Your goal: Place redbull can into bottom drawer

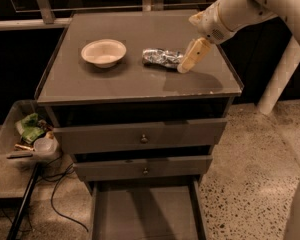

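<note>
The redbull can [161, 58] is a small crinkled silver can lying on its side on the cabinet top [140, 79], right of the cream bowl [104, 52]. My gripper [190, 57] hangs from the white arm [250, 4] that comes in from the upper right. Its tan tip points down and left and sits above the can's right end, still several cm clear of it. The bottom drawer [145, 214] is pulled open below the cabinet, a wide grey tray with a bare floor.
Two upper grey drawers with small round knobs [144, 139] are shut or nearly shut. A clear bin [25, 139] with packets and a cup stands left of the cabinet, with black cables on the floor. A white post [280, 79] stands at the right.
</note>
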### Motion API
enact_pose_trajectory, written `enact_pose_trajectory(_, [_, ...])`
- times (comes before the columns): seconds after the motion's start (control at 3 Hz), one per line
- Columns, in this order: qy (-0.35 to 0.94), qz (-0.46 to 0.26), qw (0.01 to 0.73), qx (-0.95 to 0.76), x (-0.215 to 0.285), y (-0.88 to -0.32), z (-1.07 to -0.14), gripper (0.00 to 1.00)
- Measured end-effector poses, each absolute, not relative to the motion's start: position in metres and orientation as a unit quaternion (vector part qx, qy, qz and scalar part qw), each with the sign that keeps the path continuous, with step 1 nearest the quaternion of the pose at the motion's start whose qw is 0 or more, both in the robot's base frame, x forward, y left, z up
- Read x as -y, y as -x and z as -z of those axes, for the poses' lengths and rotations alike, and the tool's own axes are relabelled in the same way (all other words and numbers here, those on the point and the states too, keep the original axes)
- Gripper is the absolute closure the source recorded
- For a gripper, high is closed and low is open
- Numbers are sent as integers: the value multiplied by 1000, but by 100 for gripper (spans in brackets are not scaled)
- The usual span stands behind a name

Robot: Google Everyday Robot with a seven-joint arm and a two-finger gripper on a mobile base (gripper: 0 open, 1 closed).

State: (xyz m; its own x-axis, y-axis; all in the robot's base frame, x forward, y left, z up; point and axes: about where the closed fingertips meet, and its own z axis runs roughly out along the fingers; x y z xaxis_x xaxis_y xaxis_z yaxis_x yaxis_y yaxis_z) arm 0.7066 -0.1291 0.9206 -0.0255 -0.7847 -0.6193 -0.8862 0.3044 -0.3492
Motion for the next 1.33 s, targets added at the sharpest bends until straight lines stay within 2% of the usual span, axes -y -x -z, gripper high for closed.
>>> enact_pose_trajectory(1.33, [611, -101, 337, -709, 86, -759, -872, 0])
